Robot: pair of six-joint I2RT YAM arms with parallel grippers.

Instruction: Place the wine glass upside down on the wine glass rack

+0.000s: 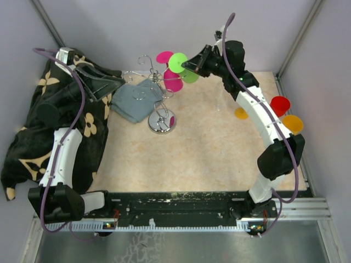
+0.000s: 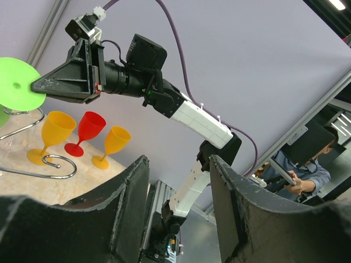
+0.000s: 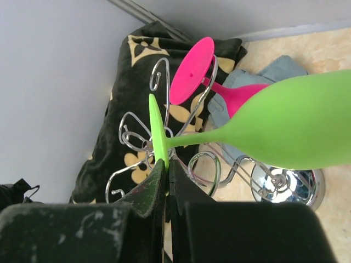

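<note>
The green wine glass (image 3: pixel 296 123) hangs tilted over the top of the wine glass rack (image 1: pixel 156 82), a silver wire stand with curled loops and a shiny round base (image 1: pixel 162 124). My right gripper (image 3: pixel 167 165) is shut on the rim of the glass's flat foot (image 1: pixel 176 61), which sits just by the rack's upper loops (image 3: pixel 131 137). A pink glass (image 3: pixel 193 70) hangs upside down in the rack behind it. Off to the left, my left gripper (image 1: pixel 111 85) hovers open and holds nothing, above a black floral cloth; its view shows the green foot (image 2: pixel 15 85).
A grey-blue cloth (image 1: pixel 134 101) lies beside the rack's base. The black floral cloth (image 1: pixel 33 126) covers the table's left side. Two orange glasses (image 1: pixel 292 123) (image 1: pixel 241 113) and a red glass (image 1: pixel 280 104) stand upright at the right, under my right arm.
</note>
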